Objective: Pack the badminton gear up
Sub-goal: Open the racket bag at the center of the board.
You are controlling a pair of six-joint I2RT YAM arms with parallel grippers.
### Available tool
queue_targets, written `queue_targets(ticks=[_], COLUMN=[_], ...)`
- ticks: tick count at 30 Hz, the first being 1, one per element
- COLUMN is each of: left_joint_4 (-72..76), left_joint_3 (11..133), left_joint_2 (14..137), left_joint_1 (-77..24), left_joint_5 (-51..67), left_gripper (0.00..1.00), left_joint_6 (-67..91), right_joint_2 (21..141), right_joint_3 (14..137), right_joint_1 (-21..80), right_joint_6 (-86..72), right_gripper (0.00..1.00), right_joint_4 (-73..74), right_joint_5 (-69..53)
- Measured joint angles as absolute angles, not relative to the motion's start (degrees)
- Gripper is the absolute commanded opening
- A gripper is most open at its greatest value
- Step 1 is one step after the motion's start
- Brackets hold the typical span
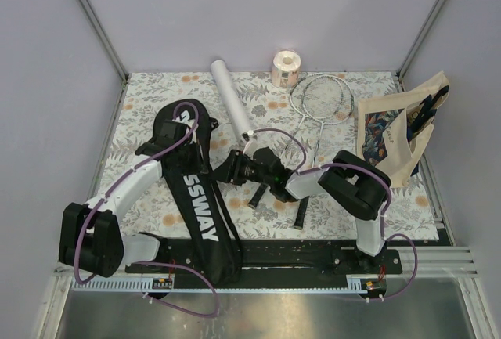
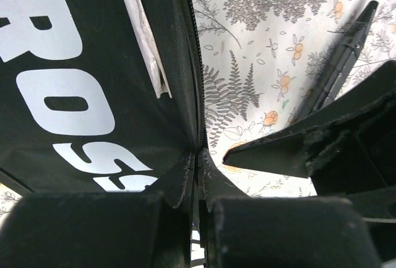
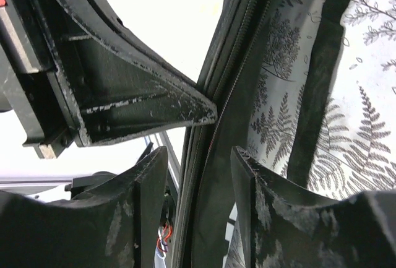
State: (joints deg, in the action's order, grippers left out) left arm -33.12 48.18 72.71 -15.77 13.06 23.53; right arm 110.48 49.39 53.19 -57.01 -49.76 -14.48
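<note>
The long black racket bag lettered in white lies on the left of the table and fills the left half of the left wrist view. My left gripper is shut on the bag's zipper edge. My right gripper is open, with its jaws on either side of the same bag edge, close to the left gripper. Two thin silver-white rackets lie at centre right, their black handles pointing towards the arms. The white tube lies at the back.
A small pinkish paper roll stands at the back edge. A beige printed tote bag lies at the right edge. The floral tablecloth covers the table, and grey walls enclose it.
</note>
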Motion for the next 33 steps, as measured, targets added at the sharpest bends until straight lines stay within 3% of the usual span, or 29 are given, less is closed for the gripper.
queue_targets(ticks=[4,8,16,23,33], left_joint_4=[-32.75,-32.34,-32.45,-32.64,-32.38], left_joint_3=[48.18,48.18,48.18,48.18,48.18], left_joint_2=[71.55,71.33,71.33,71.35,71.33], left_joint_1=[-15.77,-15.77,-15.77,-15.84,-15.84], left_joint_5=[14.44,15.09,15.2,15.25,15.25], left_gripper=[0.0,0.0,0.0,0.0,0.0], left_joint_6=[23.62,23.83,23.81,23.79,23.83], right_joint_2=[111.9,113.3,113.86,113.23,112.77], right_joint_3=[51.68,52.42,51.86,49.45,47.42], right_joint_1=[53.19,53.19,53.19,53.15,53.12], right_joint_6=[-57.04,-57.36,-58.57,-58.87,-59.68], right_gripper=[0.5,0.36,0.47,0.4,0.43], right_joint_4=[-49.52,-49.36,-50.11,-51.7,-53.23], right_joint_5=[-14.57,-14.57,-14.5,-14.09,-14.57])
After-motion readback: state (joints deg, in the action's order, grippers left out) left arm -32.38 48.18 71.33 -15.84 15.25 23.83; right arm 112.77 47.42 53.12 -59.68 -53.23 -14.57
